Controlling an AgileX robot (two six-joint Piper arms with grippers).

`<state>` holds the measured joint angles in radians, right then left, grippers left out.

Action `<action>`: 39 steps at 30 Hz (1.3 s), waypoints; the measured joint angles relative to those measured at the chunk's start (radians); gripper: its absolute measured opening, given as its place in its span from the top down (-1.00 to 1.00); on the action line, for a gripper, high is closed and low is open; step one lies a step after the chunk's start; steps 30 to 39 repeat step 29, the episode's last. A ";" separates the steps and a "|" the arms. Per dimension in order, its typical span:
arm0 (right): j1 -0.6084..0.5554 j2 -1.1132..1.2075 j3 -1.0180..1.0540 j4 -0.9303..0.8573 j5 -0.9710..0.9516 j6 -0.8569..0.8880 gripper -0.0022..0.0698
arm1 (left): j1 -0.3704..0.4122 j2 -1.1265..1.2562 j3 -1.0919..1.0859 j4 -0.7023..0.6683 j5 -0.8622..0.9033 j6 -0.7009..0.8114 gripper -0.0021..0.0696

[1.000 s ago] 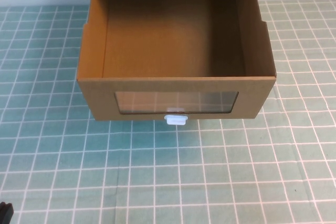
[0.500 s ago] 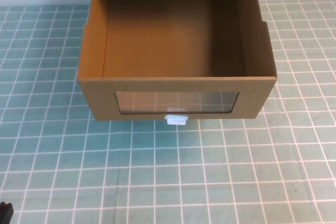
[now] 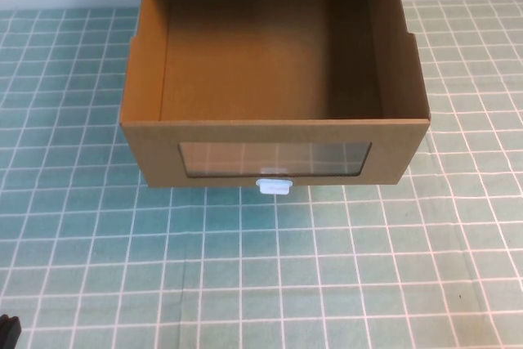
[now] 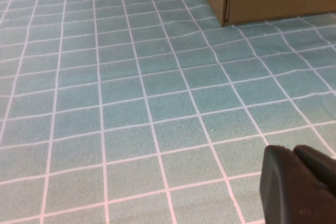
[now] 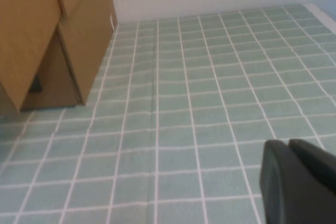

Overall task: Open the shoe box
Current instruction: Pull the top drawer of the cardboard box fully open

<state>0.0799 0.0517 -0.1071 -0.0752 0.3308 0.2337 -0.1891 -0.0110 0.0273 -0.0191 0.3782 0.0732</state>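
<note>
Left end effector (image 4: 293, 153) clenched, empty, bottom-left corner of high view; right end effector (image 5: 290, 150) clenched, empty, above tabletop (image 5: 210, 103); box (image 3: 274, 135) open, upper centre.

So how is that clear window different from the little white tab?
The clear window is wide; the solid white plastic tab is tiny. The window lies flat; the tab sticks out. Both are on the brown cardboard box front. Left gripper and right gripper hover shut over the teal mat.

Left tool (image 4: 295, 156) and right tool (image 5: 289, 148) both hover low at the robot's side, jaws closed.
</note>
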 joint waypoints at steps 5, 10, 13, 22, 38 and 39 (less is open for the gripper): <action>-0.027 -0.059 0.127 0.042 -0.006 -0.086 0.98 | 0.000 0.000 0.000 0.000 0.000 0.000 0.96; -0.038 -0.060 0.130 0.048 0.046 -0.139 0.98 | 0.000 0.000 0.000 0.000 0.000 0.000 0.96; -0.038 -0.060 0.130 0.049 0.049 -0.157 0.98 | 0.000 0.000 0.000 0.000 0.000 0.000 0.96; -0.038 -0.060 0.130 0.059 0.051 -0.164 0.98 | 0.000 0.000 0.000 0.000 0.000 0.000 0.96; -0.098 -0.060 0.130 0.084 0.064 -0.168 0.98 | 0.000 0.000 0.000 0.000 0.000 0.000 0.96; -0.098 -0.060 0.130 0.084 0.064 -0.168 0.98 | 0.000 0.000 0.000 0.000 0.000 0.000 0.96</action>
